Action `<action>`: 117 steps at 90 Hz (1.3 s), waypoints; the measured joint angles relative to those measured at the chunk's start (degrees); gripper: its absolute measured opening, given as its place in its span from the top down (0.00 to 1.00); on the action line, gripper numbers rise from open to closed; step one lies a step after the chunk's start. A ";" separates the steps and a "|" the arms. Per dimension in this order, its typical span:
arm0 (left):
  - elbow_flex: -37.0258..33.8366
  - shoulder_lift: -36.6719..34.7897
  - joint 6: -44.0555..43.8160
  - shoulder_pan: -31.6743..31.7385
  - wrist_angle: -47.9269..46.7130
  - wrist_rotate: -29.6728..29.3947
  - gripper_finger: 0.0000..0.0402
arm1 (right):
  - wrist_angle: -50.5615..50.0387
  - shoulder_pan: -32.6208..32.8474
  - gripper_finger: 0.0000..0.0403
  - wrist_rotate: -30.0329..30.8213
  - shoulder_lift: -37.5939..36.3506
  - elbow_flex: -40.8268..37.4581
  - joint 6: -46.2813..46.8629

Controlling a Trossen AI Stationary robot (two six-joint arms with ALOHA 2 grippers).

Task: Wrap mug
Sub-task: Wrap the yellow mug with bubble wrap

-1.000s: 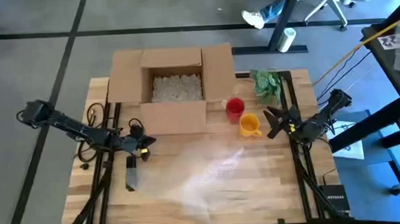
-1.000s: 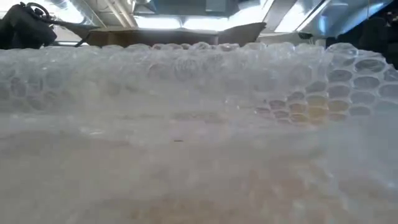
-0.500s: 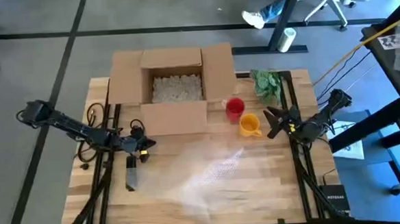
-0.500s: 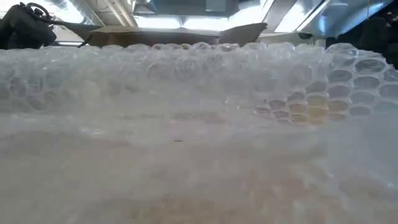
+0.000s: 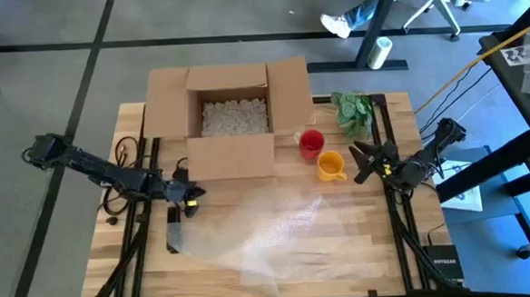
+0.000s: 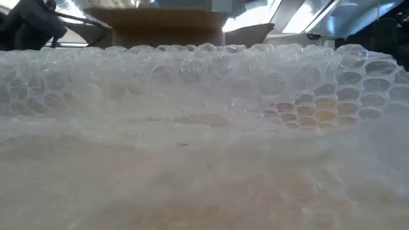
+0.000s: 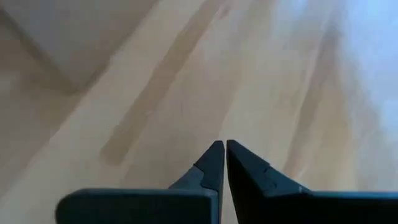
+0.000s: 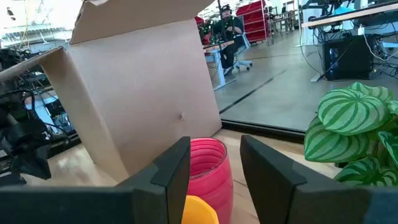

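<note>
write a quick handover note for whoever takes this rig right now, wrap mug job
Left pincer: shut, empty, low at the left edge of the bubble wrap.
Right pincer: open, empty, beside the yellow mug on its right, aimed at the red cup and the cardboard box.
Bubble wrap lies spread flat on the table, front centre. Yellow mug and red cup stand behind it, off the wrap. Plant at the back right.
Done: wrap laid out.
Left: put a mug on the wrap, fold the wrap round it.
</note>
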 joint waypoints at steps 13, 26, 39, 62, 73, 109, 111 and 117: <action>8.67 -2.88 -0.28 -2.34 -17.39 -2.52 1.00 | 0.02 0.01 0.69 0.02 0.00 0.02 0.00; 12.54 -8.60 -4.44 -6.44 -22.23 -3.54 1.00 | 0.00 0.01 0.69 0.02 0.00 0.02 0.00; 14.69 -13.12 -10.38 -11.13 -24.53 -5.63 1.00 | 0.02 -0.01 0.69 0.02 0.00 0.02 0.00; 19.58 -13.78 -14.70 -18.64 -25.06 -9.14 1.00 | 0.02 0.01 0.69 0.02 0.00 0.02 0.01; 23.89 -12.00 -17.68 -22.02 -27.96 -11.37 1.00 | 0.00 0.01 0.69 0.01 0.00 0.01 0.00; 39.65 4.97 -25.24 -30.19 -31.74 -11.61 1.00 | 0.02 0.01 0.69 0.00 0.00 0.01 0.02; 40.73 5.97 -25.20 -30.45 -31.72 -11.57 1.00 | 0.02 0.00 0.69 0.00 0.00 0.02 0.02; 44.13 9.00 -24.92 -30.99 -31.81 -11.57 1.00 | 0.02 0.01 0.69 -0.07 0.00 0.02 0.02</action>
